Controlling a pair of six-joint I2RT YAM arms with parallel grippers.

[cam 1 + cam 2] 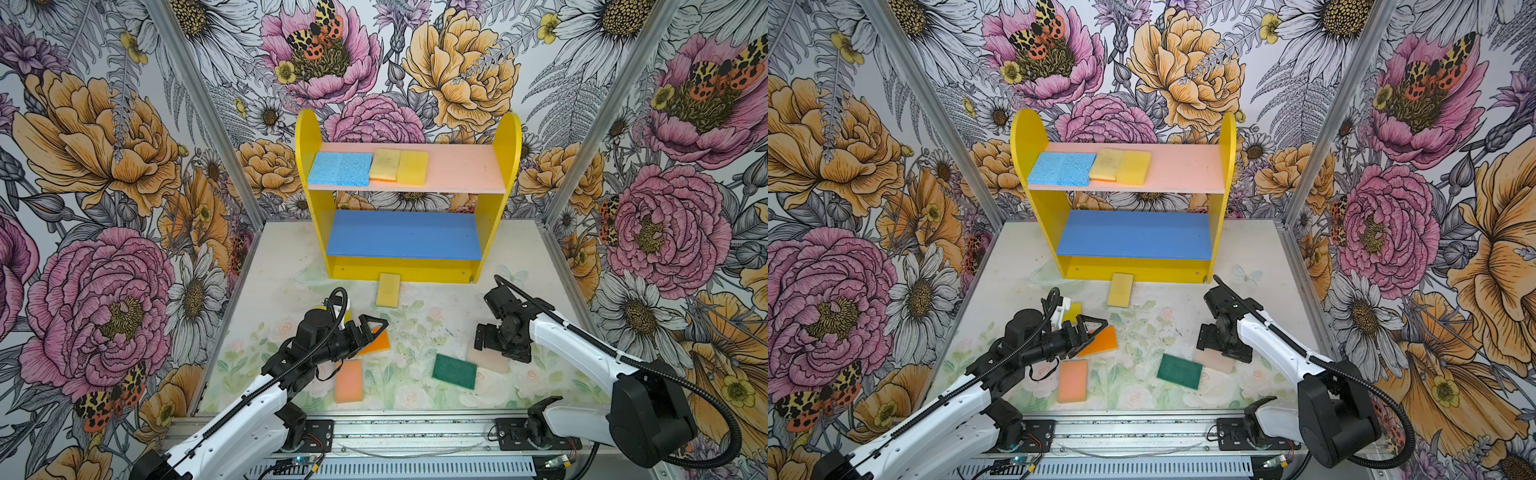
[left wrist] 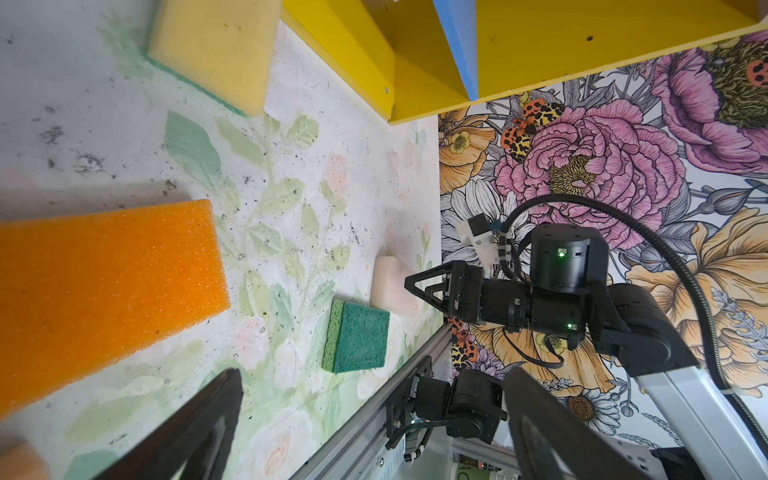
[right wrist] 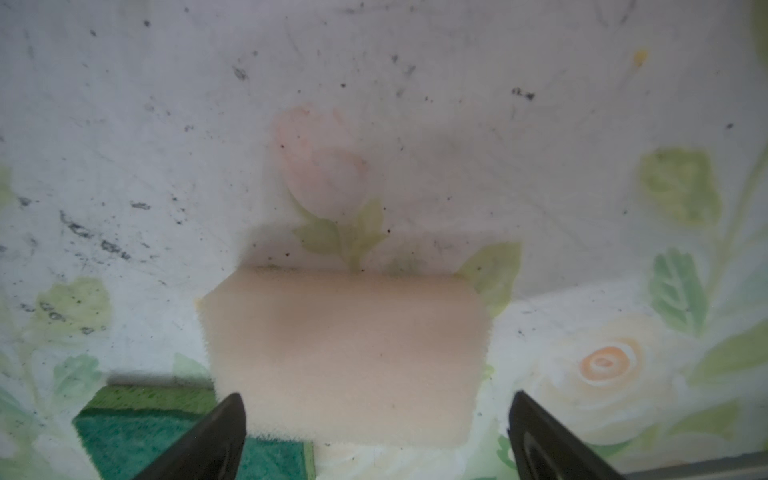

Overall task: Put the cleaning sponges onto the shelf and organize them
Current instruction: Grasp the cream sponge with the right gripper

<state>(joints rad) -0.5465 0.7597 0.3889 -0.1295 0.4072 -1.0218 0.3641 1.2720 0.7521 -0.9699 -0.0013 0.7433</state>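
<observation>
Cream sponge [image 3: 345, 353] flat, fuzzy-edged; right claw [image 3: 376, 395], left claw [image 2: 374, 372] spread wide, seemingly empty.

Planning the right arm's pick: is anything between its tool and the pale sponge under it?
Nothing visible. The right tool hangs open directly over the pale sponge; the dark green sponge lies off to its side, not between them.

Bright, even light; close cream sponge [image 3: 345, 357] looks blurred.
</observation>
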